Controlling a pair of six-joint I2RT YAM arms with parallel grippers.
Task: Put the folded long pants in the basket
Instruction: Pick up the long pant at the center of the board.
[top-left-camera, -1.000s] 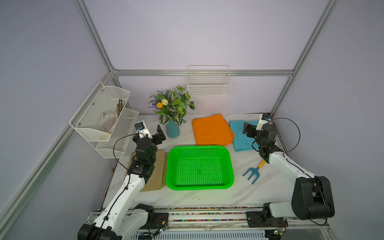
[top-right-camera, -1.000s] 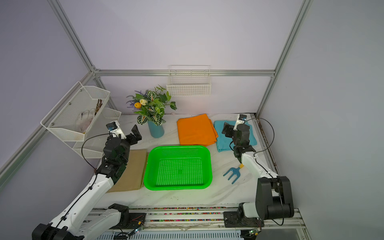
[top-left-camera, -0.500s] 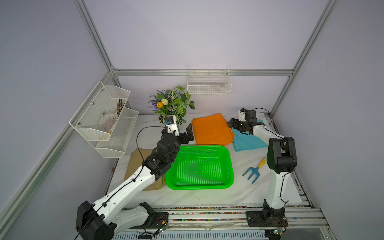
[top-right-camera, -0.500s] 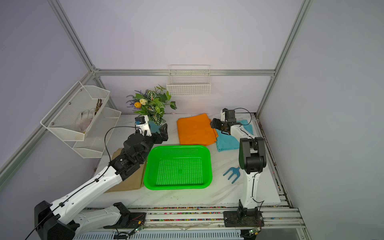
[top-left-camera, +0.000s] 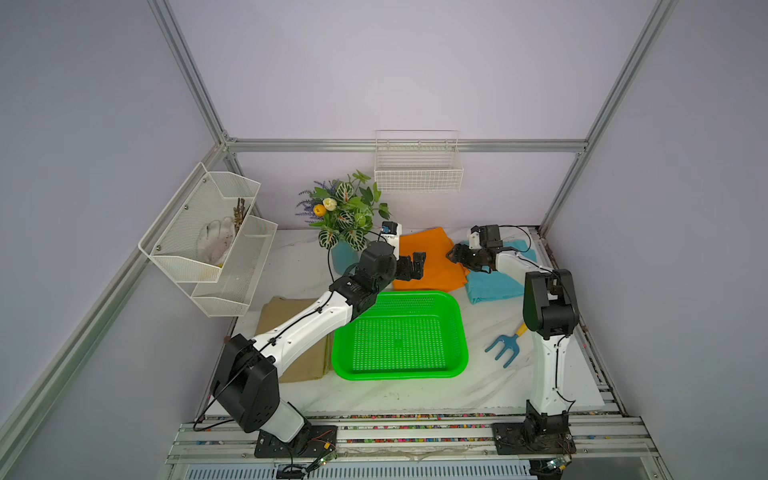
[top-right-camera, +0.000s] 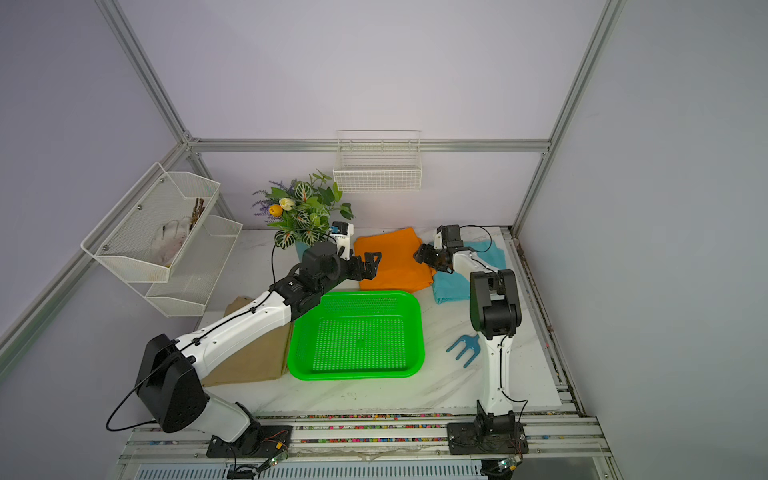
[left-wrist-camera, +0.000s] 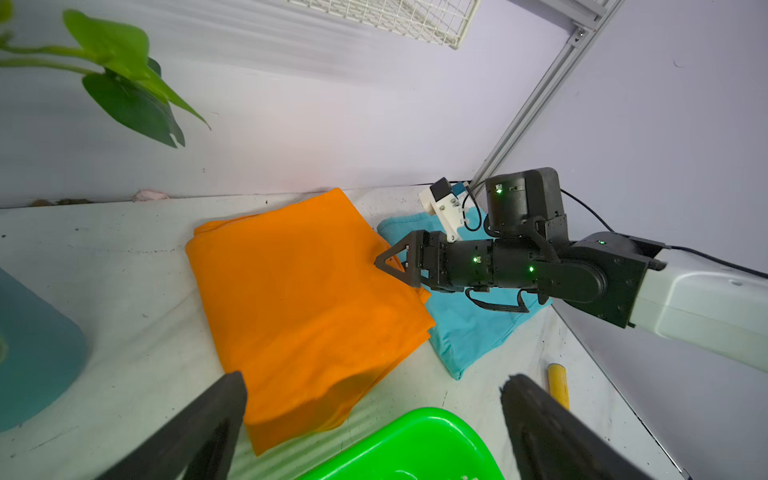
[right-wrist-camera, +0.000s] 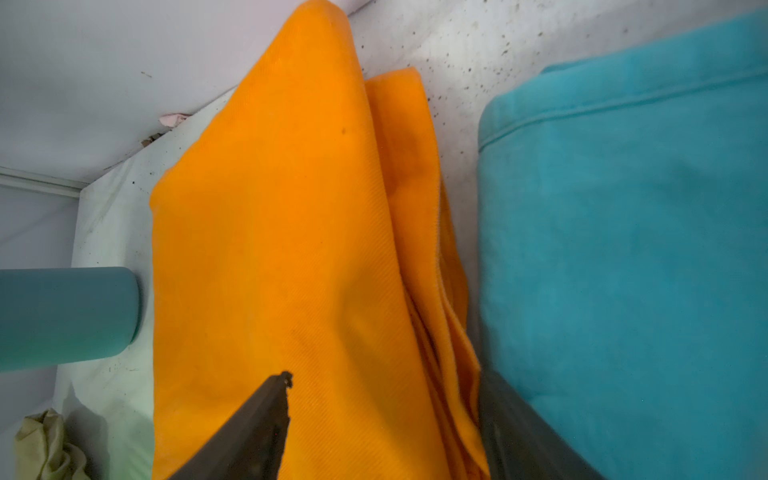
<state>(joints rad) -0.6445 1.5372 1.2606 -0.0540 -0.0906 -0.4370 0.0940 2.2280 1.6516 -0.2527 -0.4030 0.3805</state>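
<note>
In both top views the bright green basket (top-left-camera: 399, 340) is seen at the middle of the tabletop (top-left-camera: 415, 399), its perforated base in plain sight. The orange pants (top-left-camera: 432, 257) are laid flat just beyond its far rim. The light blue pants (top-left-camera: 494, 286) lie to their right, and the orange edge rests on the blue. The tan pants (top-left-camera: 303, 365) lie just left of the basket and are partly covered by the left arm. A potted plant (top-left-camera: 345, 212) stands at the far left of the orange bundle, and a blue garden fork (top-left-camera: 505, 349) lies right of the basket. A wire basket (top-left-camera: 417, 174) is hung on the far wall and a mesh rack (top-left-camera: 208, 241) on the left wall. The left fingers (top-left-camera: 417, 264) are held over the left part of the orange pants, and the right fingers (top-left-camera: 453, 255) are set at its right edge.

In the left wrist view the left fingers are shown wide apart and holding nothing, above the near corner of the orange pants and the basket's far rim. The orange cloth is seen smooth and folded in several layers.

In the right wrist view the right fingers are seen apart. One is over the orange top surface and the other is beside its stacked edge layers, next to the light blue pants. The orange fold lies between them, and a firm pinch cannot be made out.
</note>
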